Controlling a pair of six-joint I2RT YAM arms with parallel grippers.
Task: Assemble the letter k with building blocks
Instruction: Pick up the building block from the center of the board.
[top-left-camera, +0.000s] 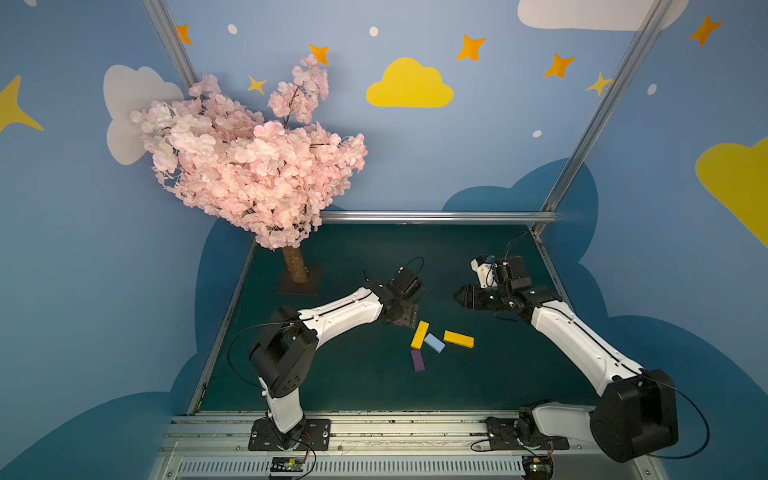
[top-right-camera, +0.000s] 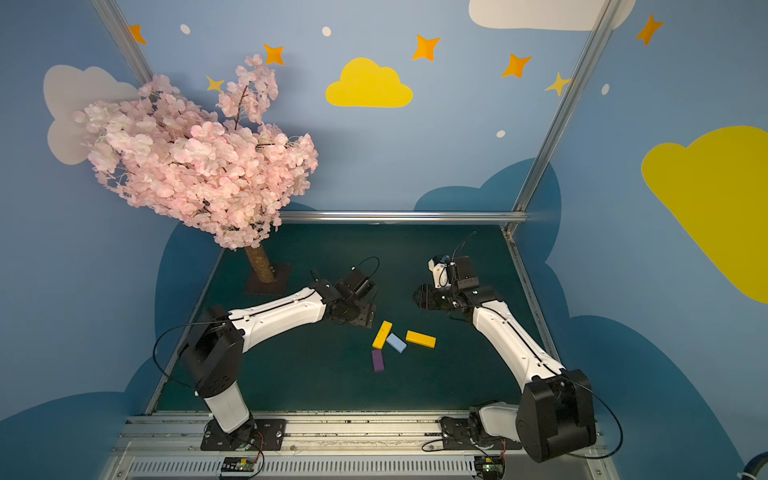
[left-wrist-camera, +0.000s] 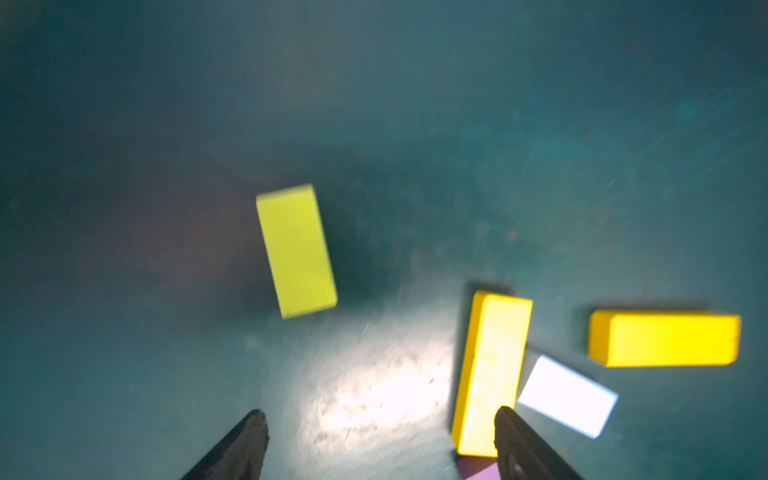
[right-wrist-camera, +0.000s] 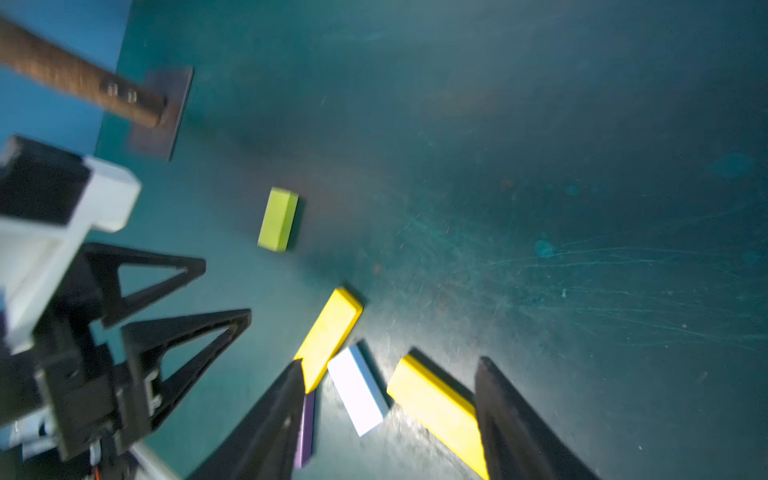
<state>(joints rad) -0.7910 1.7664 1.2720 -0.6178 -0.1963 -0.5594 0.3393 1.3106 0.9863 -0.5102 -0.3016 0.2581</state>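
Hovering over loose blocks (top-left-camera: 434, 343) on the counter (top-left-camera: 353, 382).
Left fingers (left-wrist-camera: 237, 451) wide, empty; right fingers (right-wrist-camera: 511, 424) apart, empty. Green block (left-wrist-camera: 296, 251) lies away from the others.

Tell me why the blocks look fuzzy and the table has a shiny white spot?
Left wrist view: the blocks are blurred, bright glare sits on the table, and the light-blue block washes out white. Right wrist view: same blur, tree trunk smeared. Both top views: blocks sharp, no glare.
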